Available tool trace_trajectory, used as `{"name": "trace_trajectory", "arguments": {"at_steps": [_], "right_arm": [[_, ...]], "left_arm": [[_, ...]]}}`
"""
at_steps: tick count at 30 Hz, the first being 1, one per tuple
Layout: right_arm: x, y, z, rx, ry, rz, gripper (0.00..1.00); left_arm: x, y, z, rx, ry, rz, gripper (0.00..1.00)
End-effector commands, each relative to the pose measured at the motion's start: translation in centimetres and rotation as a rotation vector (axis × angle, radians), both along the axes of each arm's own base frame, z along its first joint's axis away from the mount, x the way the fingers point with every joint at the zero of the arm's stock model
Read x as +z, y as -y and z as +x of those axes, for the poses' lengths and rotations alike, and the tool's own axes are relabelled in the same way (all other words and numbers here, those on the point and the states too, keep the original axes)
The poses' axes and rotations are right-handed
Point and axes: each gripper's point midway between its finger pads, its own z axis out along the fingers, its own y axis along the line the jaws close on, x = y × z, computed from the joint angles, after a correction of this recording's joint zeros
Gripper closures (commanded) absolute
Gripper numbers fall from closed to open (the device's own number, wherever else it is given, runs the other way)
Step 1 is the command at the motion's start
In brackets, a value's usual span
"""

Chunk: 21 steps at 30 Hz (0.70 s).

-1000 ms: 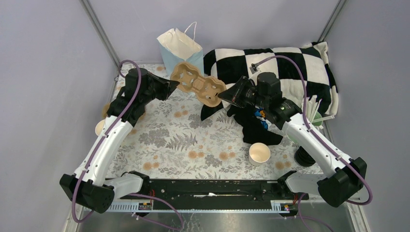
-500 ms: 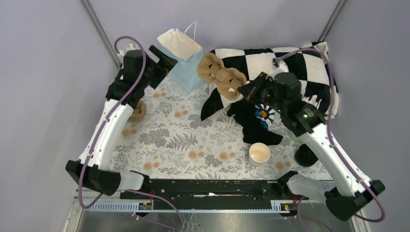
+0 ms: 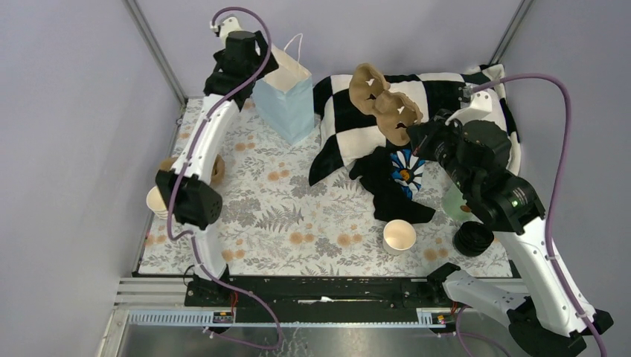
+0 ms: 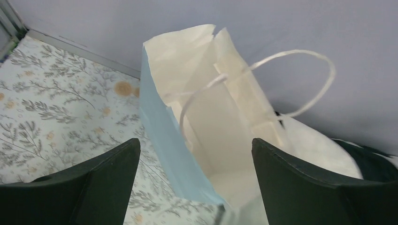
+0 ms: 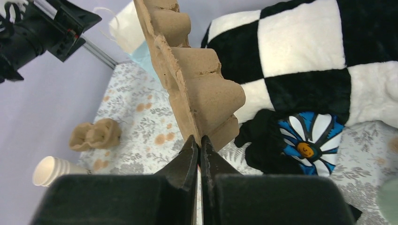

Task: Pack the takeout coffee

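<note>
The takeout coffee [image 3: 399,236] is a cream paper cup standing upright and lidless on the floral tablecloth [image 3: 275,216], right of centre and close to the cloth's near edge. Neither gripper touches it. Its side shows no print that can be read at this size.

Just behind it lies a black cloth with a blue-and-white daisy [image 3: 405,169]. To its right, near the cloth's right edge, sits a round black lid stack [image 3: 473,238]. A broad stretch of bare cloth lies to the cup's left.

The right gripper [image 5: 199,140] has its jaws pressed together on the edge of a brown pulp cup carrier [image 5: 197,79]. It holds the carrier tilted on edge in the air over the black-and-white checkered blanket [image 3: 446,97].

The left gripper [image 4: 195,140] hangs with its jaws wide apart over the open mouth of a pale-blue paper bag [image 4: 164,122]. The bag is white inside, has twisted white handles, and stands left of centre beside the back wall.

At the left edge lie a stack of nested cream cups [image 5: 49,171] and a second brown carrier [image 5: 96,133]. Plain lilac-grey walls close the table on three sides.
</note>
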Motion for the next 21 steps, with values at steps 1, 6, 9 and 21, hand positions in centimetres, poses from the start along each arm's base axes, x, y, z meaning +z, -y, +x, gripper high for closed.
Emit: {"name": "trace_trajectory", "arguments": {"at_steps": [1, 6, 9, 21], "right_arm": [[0.0, 0.6, 0.7, -0.027, 0.007, -0.076, 1.0], [0.0, 0.6, 1.1, -0.033, 0.008, -0.098, 1.0], [0.1, 0.8, 1.3, -0.045, 0.014, -0.106, 1.0], [1.1, -0.5, 0.6, 0.084, 0.03, -0.19, 1.0]], "left_arm": [[1.7, -1.8, 2.9, 0.05, 0.076, 0.132, 0.12], [0.7, -2.2, 4.3, 0.082, 0.072, 0.151, 0.34], [-0.4, -2.2, 4.9, 0.081, 0.064, 0.15, 0.5], [3.2, -1.1, 2.3, -0.069, 0.127, 0.153, 1.0]]}}
